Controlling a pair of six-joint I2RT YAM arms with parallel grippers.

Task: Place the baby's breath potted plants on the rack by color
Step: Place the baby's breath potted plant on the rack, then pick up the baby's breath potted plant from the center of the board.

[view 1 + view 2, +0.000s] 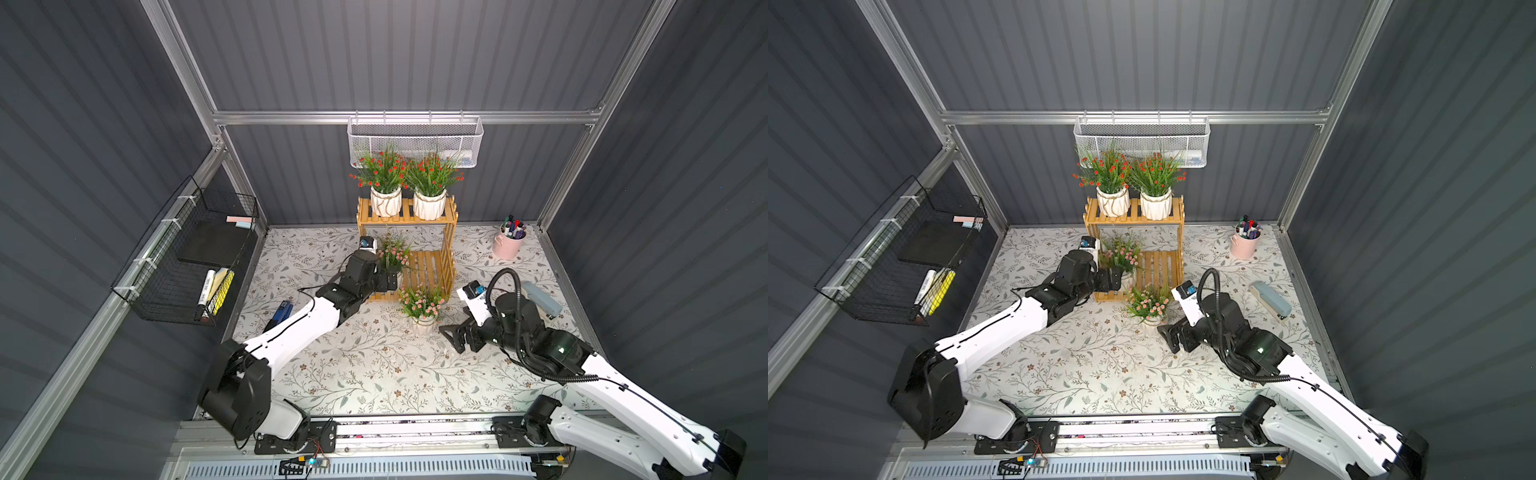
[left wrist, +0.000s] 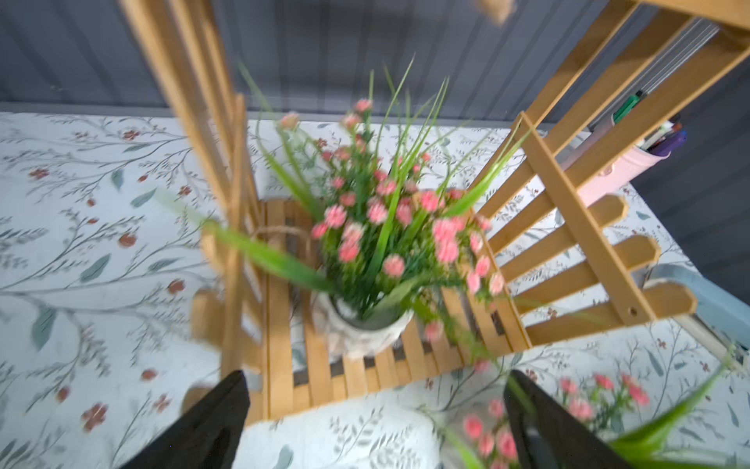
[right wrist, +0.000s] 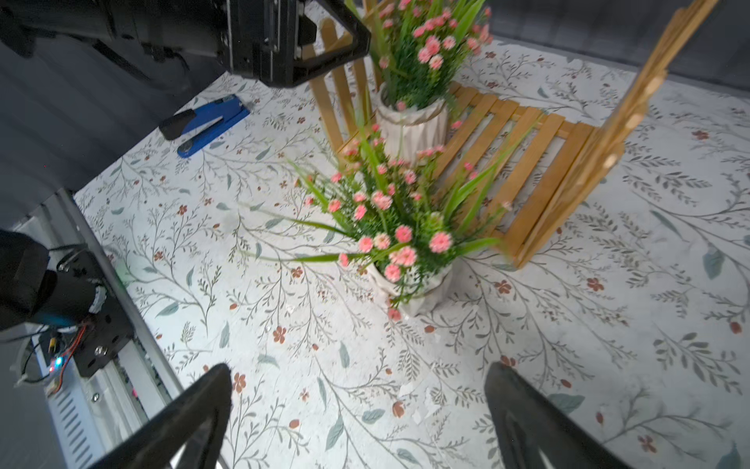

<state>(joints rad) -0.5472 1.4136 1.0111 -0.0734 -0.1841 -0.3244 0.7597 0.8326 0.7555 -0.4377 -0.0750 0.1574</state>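
The rack (image 1: 432, 266) stands at the back middle of the table. Two red baby's breath potted plants (image 1: 380, 170) (image 1: 432, 172) sit side by side on its top tier. A pink plant (image 1: 392, 249) (image 2: 389, 227) stands upright on the left part of the lower tier. My left gripper (image 1: 387, 281) (image 2: 377, 390) is open just in front of its pot and holds nothing. The other pink plant (image 1: 422, 303) (image 3: 393, 227) stands on the table in front of the rack. My right gripper (image 1: 451, 338) (image 3: 359, 381) is open and empty, just to that plant's right.
A pink cup of pens (image 1: 509, 243) stands at the back right. A grey-blue stapler (image 1: 540, 299) lies behind the right arm, and a blue stapler (image 1: 280, 313) lies beside the left arm. A white mesh basket (image 1: 415, 141) hangs above the rack. A black wire basket (image 1: 187, 257) hangs on the left wall.
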